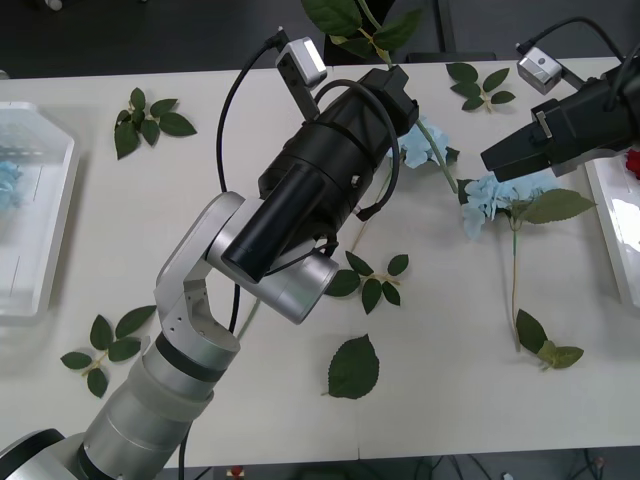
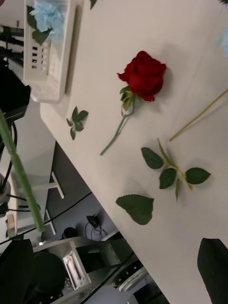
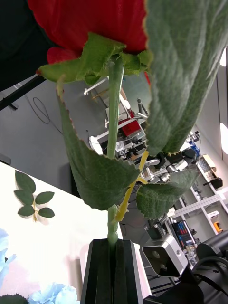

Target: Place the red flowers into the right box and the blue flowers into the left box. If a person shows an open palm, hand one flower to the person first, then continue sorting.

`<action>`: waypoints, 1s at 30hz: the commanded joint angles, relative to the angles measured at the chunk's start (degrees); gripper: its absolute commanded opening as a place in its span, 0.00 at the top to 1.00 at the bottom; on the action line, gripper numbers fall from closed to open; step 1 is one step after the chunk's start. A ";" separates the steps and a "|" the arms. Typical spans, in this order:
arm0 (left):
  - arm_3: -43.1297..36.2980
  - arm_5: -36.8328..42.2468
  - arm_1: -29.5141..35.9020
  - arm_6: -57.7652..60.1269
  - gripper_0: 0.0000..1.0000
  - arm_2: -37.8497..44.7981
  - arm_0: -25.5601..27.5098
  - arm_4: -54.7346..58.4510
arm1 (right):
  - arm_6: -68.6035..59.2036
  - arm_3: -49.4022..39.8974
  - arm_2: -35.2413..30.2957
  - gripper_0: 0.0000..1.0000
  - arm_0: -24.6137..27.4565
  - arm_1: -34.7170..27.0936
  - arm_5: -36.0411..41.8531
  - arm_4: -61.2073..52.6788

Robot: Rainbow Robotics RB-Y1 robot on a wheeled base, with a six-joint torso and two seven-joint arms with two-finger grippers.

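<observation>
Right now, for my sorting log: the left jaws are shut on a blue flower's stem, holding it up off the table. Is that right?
Not quite. The jaws of the left gripper are shut on a red flower, not a blue one. The left wrist view shows the red bloom above the clamped green stem. The rest stands.

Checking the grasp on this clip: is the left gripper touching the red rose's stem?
Touching. In the left wrist view the left gripper has its black fingers closed on the red rose stem, which rises straight out from between them.
</observation>
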 commanded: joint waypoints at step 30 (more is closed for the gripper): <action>-0.81 -0.84 -1.26 -0.27 1.00 -0.91 -2.34 -0.68 | -8.85 -0.97 2.21 1.00 -6.33 9.36 0.65 0.34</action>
